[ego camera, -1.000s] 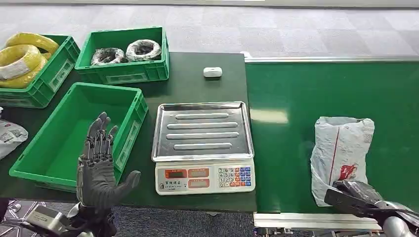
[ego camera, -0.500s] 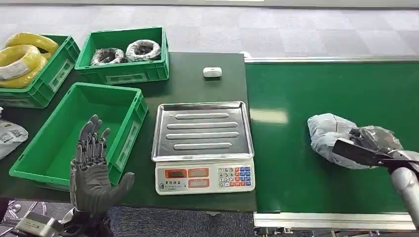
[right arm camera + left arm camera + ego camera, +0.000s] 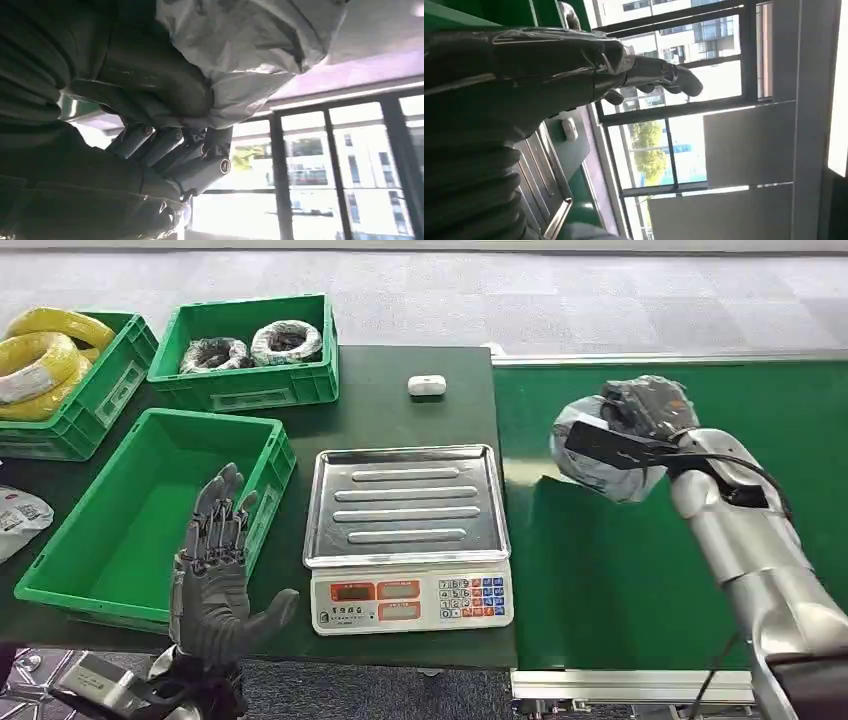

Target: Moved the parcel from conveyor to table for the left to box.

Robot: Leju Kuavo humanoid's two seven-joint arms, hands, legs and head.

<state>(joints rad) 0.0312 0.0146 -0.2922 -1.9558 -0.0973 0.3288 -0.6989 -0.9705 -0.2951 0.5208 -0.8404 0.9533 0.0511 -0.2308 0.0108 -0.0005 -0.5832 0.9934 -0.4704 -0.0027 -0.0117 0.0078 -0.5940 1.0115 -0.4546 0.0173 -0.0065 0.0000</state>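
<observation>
One grey parcel point(image 3: 600, 455), gripped by the right hand point(image 3: 645, 410); left hand point(image 3: 215, 570) spread, empty; three crates, one point(image 3: 60, 440) cut off.

We see a scale point(image 3: 408, 530) with a steel tray and a keypad at the front of the dark tabletop. Behind it lies a small white case point(image 3: 427, 385). At the far left a green bin point(image 3: 120, 375) holds coils of yellow cable point(image 3: 40, 355); the next bin point(image 3: 250, 385) along holds two wrapped dark coils point(image 3: 288, 340). At the left edge lies a grey printed bag point(image 3: 15, 520). Through the left wrist camera we see tall windows point(image 3: 674, 150) with trees outside
</observation>
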